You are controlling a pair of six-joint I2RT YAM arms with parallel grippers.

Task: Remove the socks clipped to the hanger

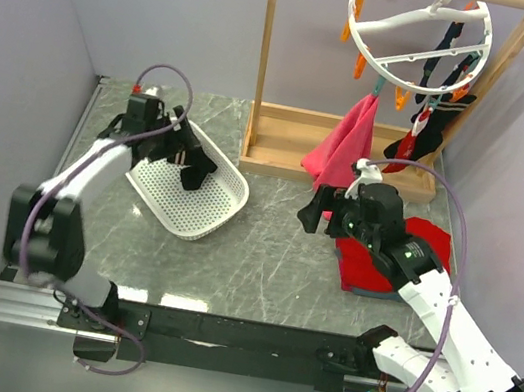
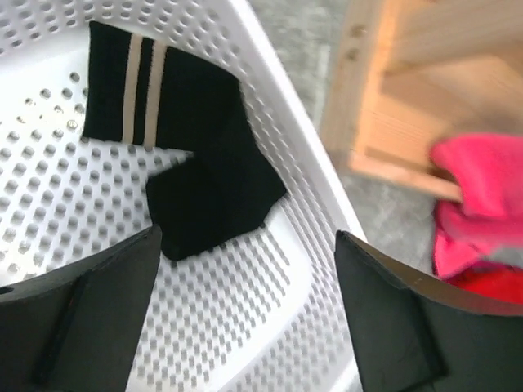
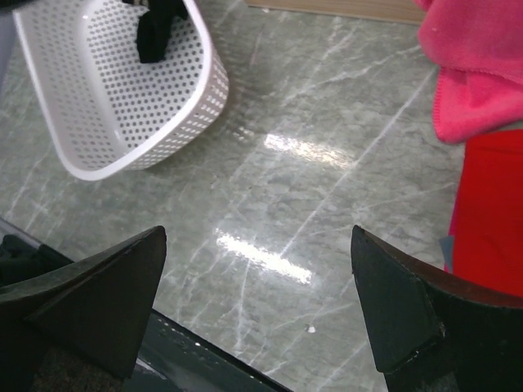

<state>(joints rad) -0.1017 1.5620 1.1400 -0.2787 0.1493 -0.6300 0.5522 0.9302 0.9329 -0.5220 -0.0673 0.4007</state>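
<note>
Currently the left gripper (image 1: 188,156) is hovering over the basket (image 1: 227,212), its jaws spread wide and holding nothing. A black sock (image 2: 200,175) with tan stripes is lying crumpled on the basket floor just below, so this looks like the drop-off for one removed sock. The right gripper (image 1: 324,214) is hanging low above the table (image 3: 310,188), its jaws parted and empty, just beside the pink towel (image 1: 339,149) and near the red cloth (image 1: 387,264). Several dark socks (image 1: 433,120) are hanging clipped along the right side of the hanger (image 1: 411,42), which is dangling from the rack (image 1: 265,54). The right arm is probably sitting nearest them so it can reach up next.
</note>
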